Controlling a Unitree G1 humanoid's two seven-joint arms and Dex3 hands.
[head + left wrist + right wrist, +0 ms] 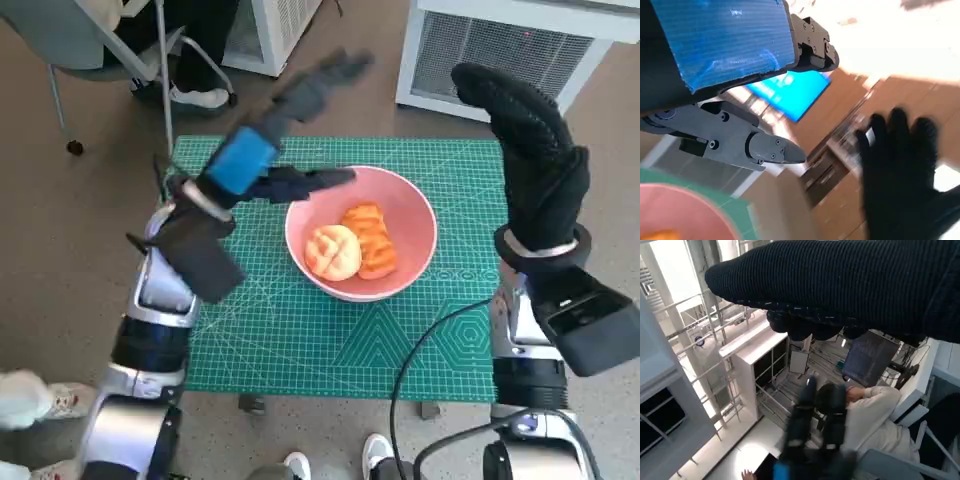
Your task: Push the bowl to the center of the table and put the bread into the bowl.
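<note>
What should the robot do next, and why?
Probably just pull both hands back. The bread already lies in the pink bowl, which sits near the middle of the green mat. The left hand and right hand hold nothing.

Bright, even daylight; left hand (300, 140) motion-blurred; wrist views overexposed, soft.

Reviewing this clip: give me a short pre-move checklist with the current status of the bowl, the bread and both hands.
1. Pink bowl near the middle of the green mat: ok.
2. Bread inside the bowl, two pieces showing: ok.
3. Left hand holds nothing, raised beside the bowl's rim: ok.
4. Right hand holds nothing, lifted clear of the bowl: ok.
5. Left fingers clear of the rim: ok.
</note>
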